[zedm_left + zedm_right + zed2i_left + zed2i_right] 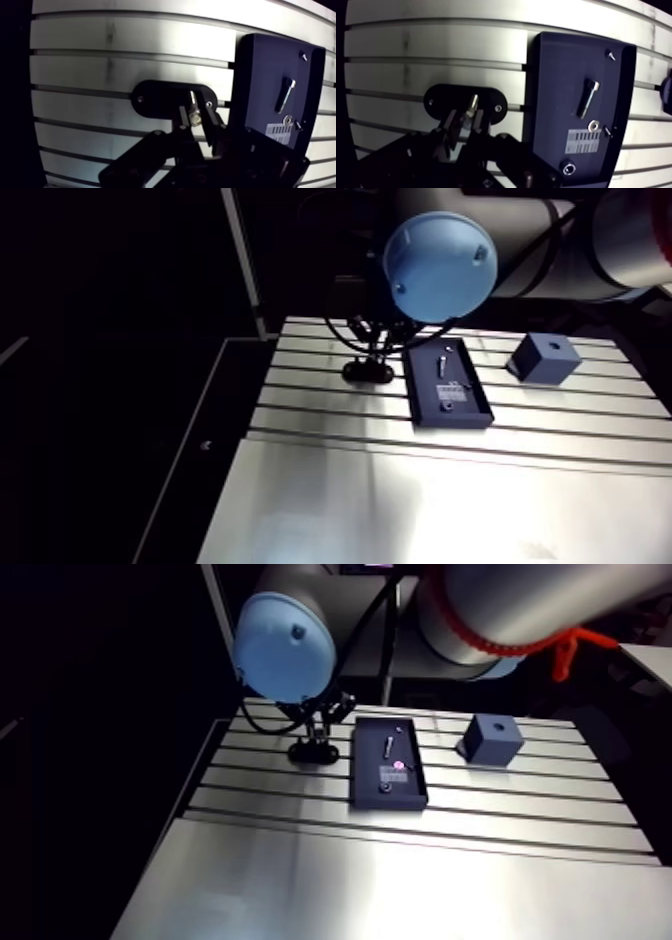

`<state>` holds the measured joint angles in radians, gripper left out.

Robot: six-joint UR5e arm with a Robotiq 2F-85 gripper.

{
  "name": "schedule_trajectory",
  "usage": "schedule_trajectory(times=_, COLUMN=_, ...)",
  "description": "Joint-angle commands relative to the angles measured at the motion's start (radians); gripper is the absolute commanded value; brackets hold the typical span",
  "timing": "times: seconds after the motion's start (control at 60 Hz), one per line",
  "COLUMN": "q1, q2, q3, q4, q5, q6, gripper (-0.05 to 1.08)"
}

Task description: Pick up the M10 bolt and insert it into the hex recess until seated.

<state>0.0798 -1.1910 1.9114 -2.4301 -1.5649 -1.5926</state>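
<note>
**Bolt in the claw, over the oval plate – not seated yet**

Wrist view: the two-finger gripper (196,117) is pinching the silver steel M10 bolt (193,102). The pads are pressed on either side of its near end, and the rest sticks out ahead of the fingers. The bolt hangs over the middle of the flat black oval plate (155,97) on the slotted aluminium table (100,60). I can't tell whether the tip touches the plate. The hex recess is hidden under the bolt.

Arm view: plate and gripper sit upper centre of the frame. The shallow dark rectangular tray (415,393) is just to their right, and the dark blue cube block with a top hole (543,358) is upper right, well apart.

A second small silver screw (285,94) lies loose in the tray and isn't ours.

Handling, my read:
- The bolt is rigid steel, dense for its size, and nothing on it is fragile.
- It's a round shank between flat pads, so it will likely roll or pivot if the tip catches the recess edge.
- The best hold is across the shank near the head, leaving the entering end free.
- Keep the bolt's axis square to the plate, go down slowly, and let go only once it bottoms out.
</note>
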Motion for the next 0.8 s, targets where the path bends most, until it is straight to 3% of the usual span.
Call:
schedule_trajectory(times=0.017, q1=0.0, q2=-0.018, q3=-0.011, q4=0.004, q5=0.005, q6=-0.002, gripper=0.73)
schedule_trajectory(times=0.2, q1=0.0, q2=-0.038, q3=-0.036, q4=0.038, q5=0.006, q6=-0.006, gripper=0.73)
schedule_trajectory(times=0.317, q1=0.0, q2=-0.062, q3=-0.081, q4=0.119, q5=0.009, q6=-0.02, gripper=0.73)
schedule_trajectory(times=0.467, q1=-0.008, q2=-0.103, q3=-0.157, q4=0.251, q5=0.015, q6=-0.16, gripper=0.73)
schedule_trajectory(times=0.7, q1=-0.034, q2=-0.109, q3=-0.274, q4=0.502, q5=0.005, q6=-0.408, gripper=0.73)
schedule_trajectory(times=0.8, q1=-0.102, q2=-0.121, q3=-0.303, q4=0.586, q5=-0.008, q6=-0.563, gripper=0.74)
